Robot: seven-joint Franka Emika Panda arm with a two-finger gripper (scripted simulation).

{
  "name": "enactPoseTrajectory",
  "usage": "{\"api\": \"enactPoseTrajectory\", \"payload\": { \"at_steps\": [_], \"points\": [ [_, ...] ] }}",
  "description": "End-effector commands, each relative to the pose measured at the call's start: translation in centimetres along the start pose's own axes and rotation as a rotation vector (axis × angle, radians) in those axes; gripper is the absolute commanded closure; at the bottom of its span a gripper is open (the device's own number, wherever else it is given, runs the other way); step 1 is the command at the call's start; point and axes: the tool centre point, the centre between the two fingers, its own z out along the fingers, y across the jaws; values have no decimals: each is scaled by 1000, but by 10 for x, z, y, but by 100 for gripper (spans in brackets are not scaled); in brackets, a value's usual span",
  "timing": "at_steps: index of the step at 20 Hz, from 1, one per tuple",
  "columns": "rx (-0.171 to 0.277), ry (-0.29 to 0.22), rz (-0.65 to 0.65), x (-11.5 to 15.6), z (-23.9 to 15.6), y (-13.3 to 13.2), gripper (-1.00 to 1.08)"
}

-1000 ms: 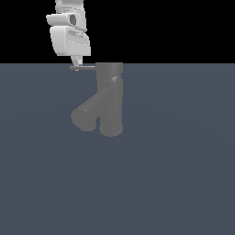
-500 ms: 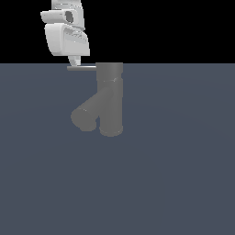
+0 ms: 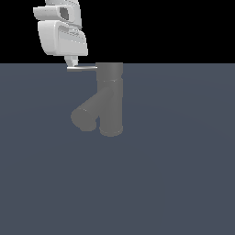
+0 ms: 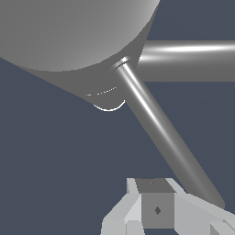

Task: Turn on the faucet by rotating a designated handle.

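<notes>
The dark grey faucet [image 3: 110, 98] stands upright in the exterior view, and its thick spout [image 3: 85, 117] slants down toward that view's left. From its top cap the thin handle [image 3: 83, 68] sticks out horizontally to the exterior view's left. My white gripper [image 3: 71, 63] hangs over the handle's outer end, with its tips touching the rod. In the wrist view the handle [image 4: 156, 119] runs from the faucet cap [image 4: 69, 32] down to my gripper [image 4: 156, 213]. The fingers sit together with no gap between them and nothing held. The spout [image 4: 188, 59] lies below the handle.
The faucet stands on a flat blue-grey floor [image 3: 174, 174] that fills the lower part of the exterior view. Above the horizon everything is black. No other objects show.
My gripper has shifted toward the exterior view's left. The handle has swung with it and now looks longer in that view. The faucet body has stayed put.
</notes>
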Motion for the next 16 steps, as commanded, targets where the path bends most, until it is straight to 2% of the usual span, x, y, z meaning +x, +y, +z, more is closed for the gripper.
{"api": "enactPoseTrajectory", "payload": {
  "at_steps": [1,16],
  "points": [
    [1,3,0,0,0,0,108],
    [-2,3,-2,33,0,34,108]
  ]
}}
